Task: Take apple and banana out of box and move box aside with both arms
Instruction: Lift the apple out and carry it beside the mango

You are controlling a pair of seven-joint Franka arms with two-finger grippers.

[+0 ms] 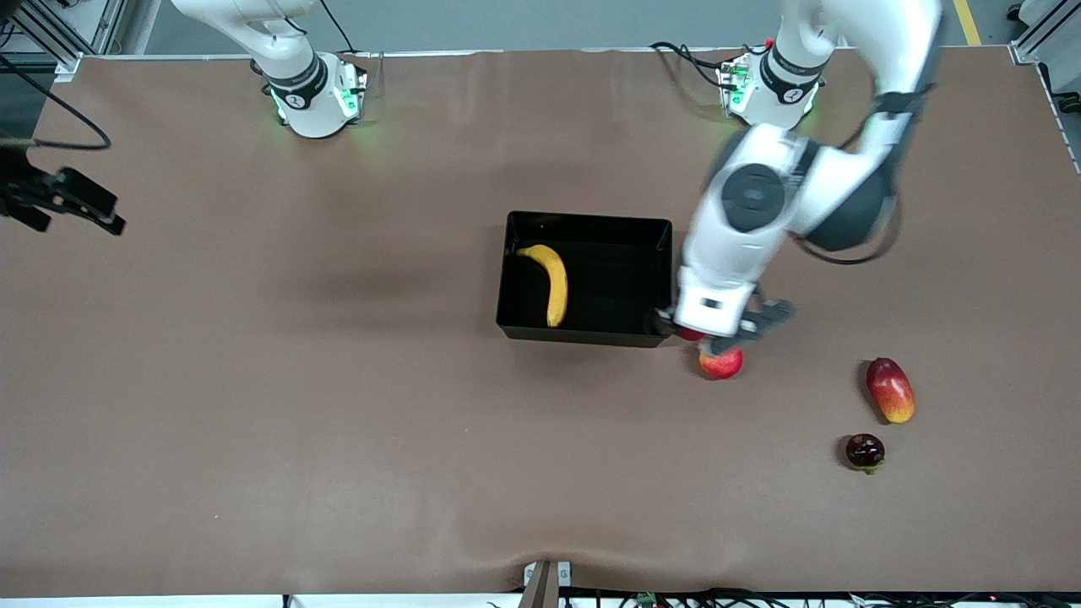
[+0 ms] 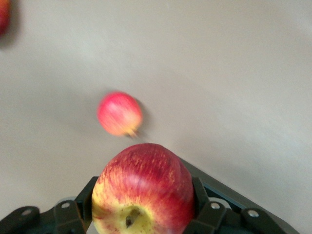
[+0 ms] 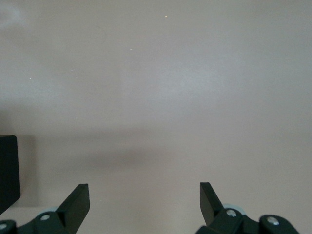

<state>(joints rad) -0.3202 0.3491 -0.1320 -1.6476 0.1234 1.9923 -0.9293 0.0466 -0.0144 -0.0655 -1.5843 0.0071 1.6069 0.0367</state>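
Noted left end effector (image 1: 708,337) up in the air, over bare bench (image 1: 338,405) just off the box (image 1: 583,219) corner at the left arm's end. Fingers (image 2: 201,195) clamped on either side of a red apple (image 2: 144,190) with yellowish streaks, its pale end turned to the wrist camera. Logged a pomegranate resting on the bench just below the held one, near the box and apart from it. Found banana (image 1: 551,283) lying flat inside the box, toward the right arm's end. Recorded mango (image 1: 890,389) and small dark fruit (image 1: 865,451) on the bench toward the left arm's end, nearer the front camera than the box. Saw right end effector (image 3: 145,189) waiting, spread wide and holding nothing, over bare bench at the right arm's end.
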